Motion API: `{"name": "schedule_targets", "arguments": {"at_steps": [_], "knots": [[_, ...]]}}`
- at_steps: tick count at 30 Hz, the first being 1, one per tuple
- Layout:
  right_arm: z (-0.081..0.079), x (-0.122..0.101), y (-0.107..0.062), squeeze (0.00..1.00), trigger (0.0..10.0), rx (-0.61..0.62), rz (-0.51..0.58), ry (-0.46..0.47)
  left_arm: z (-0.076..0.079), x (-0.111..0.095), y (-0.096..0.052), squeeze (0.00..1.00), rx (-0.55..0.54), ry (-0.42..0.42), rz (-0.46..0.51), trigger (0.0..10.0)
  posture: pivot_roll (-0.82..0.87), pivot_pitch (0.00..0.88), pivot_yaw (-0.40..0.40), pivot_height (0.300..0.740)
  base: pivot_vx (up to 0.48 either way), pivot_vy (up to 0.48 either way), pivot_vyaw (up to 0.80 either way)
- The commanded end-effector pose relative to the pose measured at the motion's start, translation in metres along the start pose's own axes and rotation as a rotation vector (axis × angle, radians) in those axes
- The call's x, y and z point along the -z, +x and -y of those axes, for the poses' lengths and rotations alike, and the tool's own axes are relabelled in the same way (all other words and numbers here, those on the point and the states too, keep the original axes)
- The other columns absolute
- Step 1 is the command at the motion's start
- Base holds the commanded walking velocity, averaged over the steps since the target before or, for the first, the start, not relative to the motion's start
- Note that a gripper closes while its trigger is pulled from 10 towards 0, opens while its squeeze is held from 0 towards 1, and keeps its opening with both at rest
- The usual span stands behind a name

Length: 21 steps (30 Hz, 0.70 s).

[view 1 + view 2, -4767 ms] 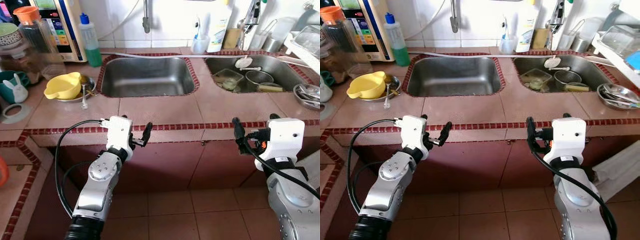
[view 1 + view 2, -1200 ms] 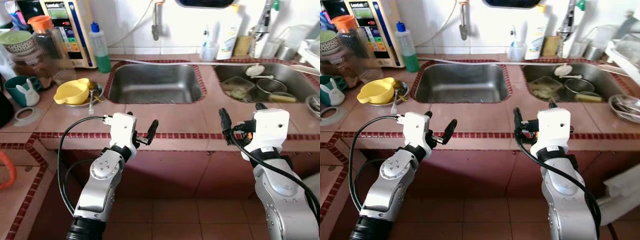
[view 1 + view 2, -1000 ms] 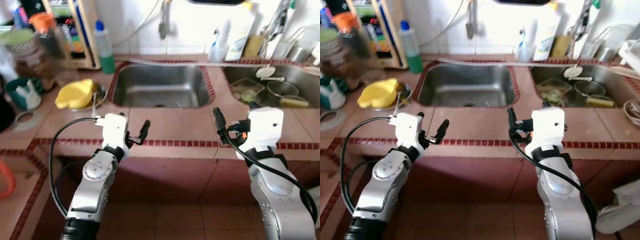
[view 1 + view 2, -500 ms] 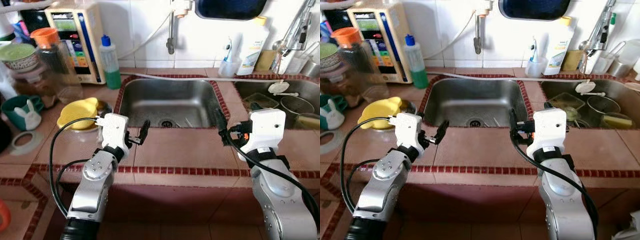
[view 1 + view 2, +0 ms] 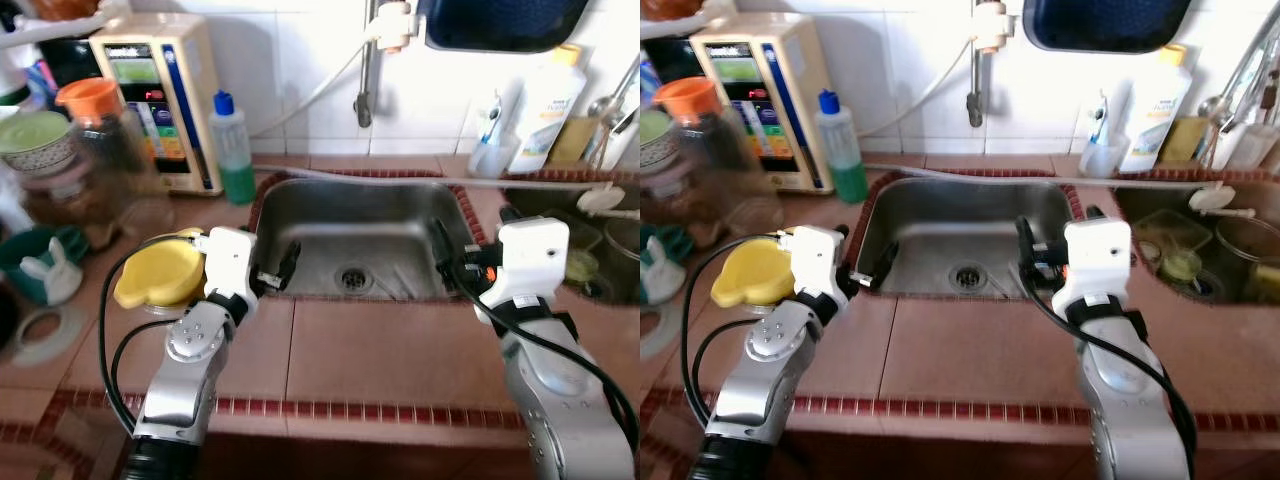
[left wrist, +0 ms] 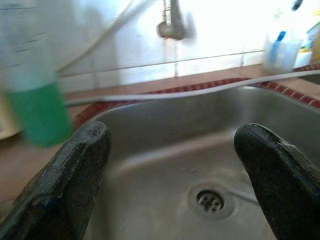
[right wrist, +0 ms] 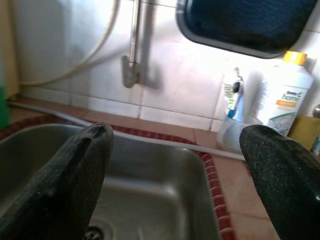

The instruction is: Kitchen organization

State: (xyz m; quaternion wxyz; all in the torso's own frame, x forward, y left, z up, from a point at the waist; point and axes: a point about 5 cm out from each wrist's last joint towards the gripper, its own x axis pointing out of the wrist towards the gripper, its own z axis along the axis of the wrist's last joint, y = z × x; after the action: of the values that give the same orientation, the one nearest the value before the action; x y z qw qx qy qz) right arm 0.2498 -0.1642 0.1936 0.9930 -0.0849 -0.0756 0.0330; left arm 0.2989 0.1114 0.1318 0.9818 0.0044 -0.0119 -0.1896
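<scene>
A steel sink (image 5: pixel 365 235) with a thin stick-like item beside its round drain (image 5: pixel 350 277) is set into the red-tiled counter (image 5: pixel 390 350). My left gripper (image 5: pixel 268 268) hovers over the sink's left rim, open, with nothing between its fingers (image 6: pixel 75 175). Over the sink's right rim my right gripper (image 7: pixel 175 165) is open and holds nothing. A yellow bowl (image 5: pixel 160 275) sits on a plate left of the sink. A second sink (image 5: pixel 1185 250) to the right holds dishes and a small container.
A green soap bottle (image 5: pixel 234 150), a beige water appliance (image 5: pixel 160 100) and an orange-lidded jar (image 5: pixel 100 130) stand at the back left. A teal cup (image 5: pixel 45 270) is far left. A white detergent bottle (image 5: pixel 545 100), a toothbrush cup (image 5: pixel 485 150) and a tap pipe (image 5: pixel 368 60) line the wall.
The camera has come closer to the counter. Both grippers now stand over the sink's rims instead of before the counter's front edge. Both stay open.
</scene>
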Motion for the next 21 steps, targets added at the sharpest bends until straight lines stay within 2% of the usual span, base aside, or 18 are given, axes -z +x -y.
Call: {"name": "schedule_targets", "arguments": {"at_steps": [1, 3, 5, 14, 18, 21], "knots": [[0.0043, -0.0023, -0.0002, 0.00, 10.0, 0.014, 0.008, -0.010, 0.0044, -0.0023, 0.0018, 0.00, 0.015, -0.003, 0.007, 10.0, -0.04, 0.000, 0.031, 0.740, 0.360, 0.000, 0.00], [0.0043, -0.0025, -0.0003, 0.00, 10.0, 0.014, 0.008, -0.010, 0.0045, -0.0023, 0.0018, 0.00, 0.016, -0.003, 0.007, 10.0, -0.04, 0.000, 0.030, 0.740, 0.358, 0.000, 0.00], [0.0095, -0.0084, -0.0009, 0.00, 10.0, 0.035, 0.033, -0.019, 0.0094, -0.0095, 0.0053, 0.00, 0.023, 0.040, 0.055, 10.0, -0.04, 0.000, 0.028, 0.740, 0.000, -0.120, 0.00], [0.0088, -0.0082, -0.0010, 0.00, 10.0, 0.032, 0.030, -0.015, 0.0093, -0.0090, 0.0050, 0.00, 0.002, 0.034, 0.058, 10.0, -0.04, 0.000, 0.023, 0.740, 0.000, -0.441, 0.00], [0.0087, -0.0078, -0.0009, 0.00, 10.0, 0.030, 0.027, -0.013, 0.0080, -0.0099, 0.0048, 0.00, -0.014, 0.055, 0.066, 10.0, -0.04, 0.000, 0.020, 0.740, 0.000, 0.000, 0.00], [0.0077, -0.0073, -0.0003, 0.00, 10.0, 0.027, 0.025, -0.012, 0.0071, -0.0091, 0.0044, 0.00, -0.023, 0.038, 0.061, 10.0, -0.03, 0.000, 0.019, 0.740, 0.000, 0.000, 0.00]]}}
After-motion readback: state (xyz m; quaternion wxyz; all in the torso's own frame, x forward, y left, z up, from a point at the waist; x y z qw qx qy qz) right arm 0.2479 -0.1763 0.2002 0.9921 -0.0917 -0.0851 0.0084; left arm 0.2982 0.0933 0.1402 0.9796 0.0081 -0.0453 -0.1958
